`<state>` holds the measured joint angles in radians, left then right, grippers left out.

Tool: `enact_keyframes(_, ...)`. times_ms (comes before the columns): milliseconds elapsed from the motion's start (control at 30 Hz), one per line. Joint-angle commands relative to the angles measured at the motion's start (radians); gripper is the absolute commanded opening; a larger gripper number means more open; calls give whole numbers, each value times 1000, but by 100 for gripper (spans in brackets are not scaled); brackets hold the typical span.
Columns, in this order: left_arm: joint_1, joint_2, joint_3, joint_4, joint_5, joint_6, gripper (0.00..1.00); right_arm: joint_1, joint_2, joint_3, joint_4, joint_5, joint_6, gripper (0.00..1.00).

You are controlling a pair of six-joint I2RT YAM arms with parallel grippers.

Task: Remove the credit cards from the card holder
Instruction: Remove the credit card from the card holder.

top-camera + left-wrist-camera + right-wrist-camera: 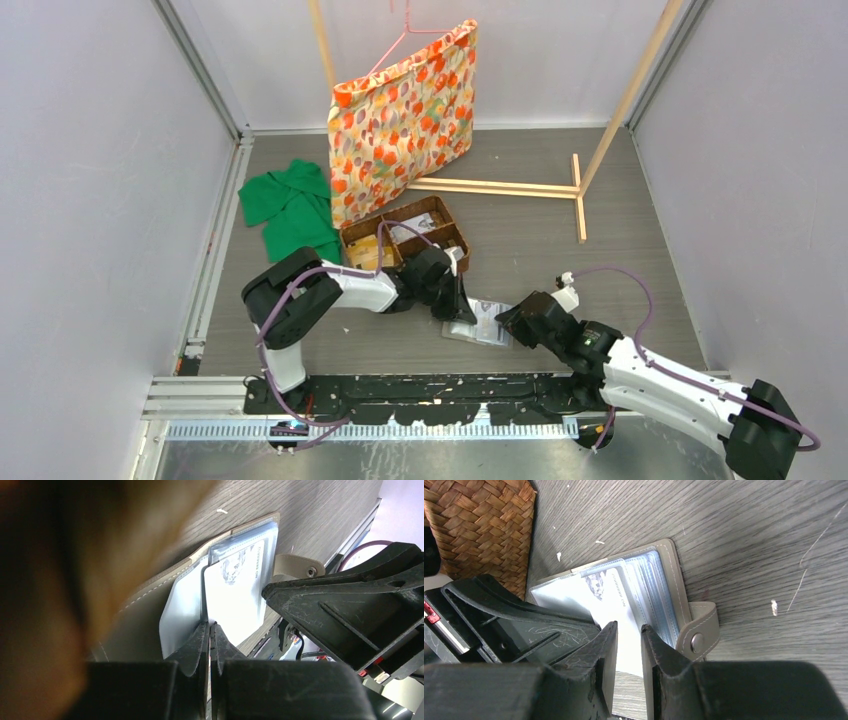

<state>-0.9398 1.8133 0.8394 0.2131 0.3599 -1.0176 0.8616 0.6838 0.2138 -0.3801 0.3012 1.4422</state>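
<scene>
Both low over card holder: left hand closed, right hand ajar astride credit card.

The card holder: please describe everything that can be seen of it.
The card holder lies open and flat on the wood-grain table, near the wicker basket. Its cover looks like grey-beige leather with pale stitching; a strap with a metal snap sticks out at one side. Inside is a stack of clear plastic sleeves, and a white card with a printed portrait protrudes from them. The shut left gripper meets the sleeves' edge, perhaps pinching it; the right gripper stands over the card, jaws apart.
</scene>
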Motion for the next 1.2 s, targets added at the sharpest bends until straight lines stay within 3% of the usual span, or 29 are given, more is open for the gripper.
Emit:
enact_keyframes(0,15,-20,-35,-52,-29,29,1,1,5,-51,-146,18,-7,30)
enact_keyframes(633,16,-56,-5,-136,-33,88,1,1,-60,-38,-217,25,3,29)
enact_keyframes(933,16,-70,19,-166,-22,93,0,2,-94,86,-263,64,-72,30)
enact_keyframes(1167,15,-76,60,-209,16,114,1,2,-8,180,-210,71,-138,30)
